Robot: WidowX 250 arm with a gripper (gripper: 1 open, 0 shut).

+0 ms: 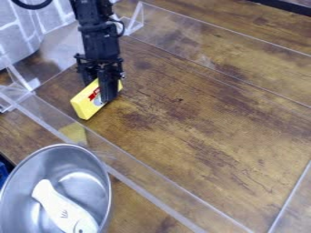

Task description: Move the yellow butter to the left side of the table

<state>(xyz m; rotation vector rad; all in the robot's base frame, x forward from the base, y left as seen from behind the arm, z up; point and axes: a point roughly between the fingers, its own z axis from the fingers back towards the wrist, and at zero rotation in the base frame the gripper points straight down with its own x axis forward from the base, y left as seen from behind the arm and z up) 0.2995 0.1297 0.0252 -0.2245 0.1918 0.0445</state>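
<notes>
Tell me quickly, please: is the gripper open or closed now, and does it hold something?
Gripper: closed, fingers pressed on the yellow butter lying on the table.

Wide bare tabletop (219, 109) open to the right of and below the hand (107, 91), free for passage. Hemmed at the left by a clear acrylic wall (43, 114) just beside the yellow butter (87, 100). Beyond that wall, a metal bowl (55, 182) holding a white spoon-like object (55, 205) at lower left.
</notes>
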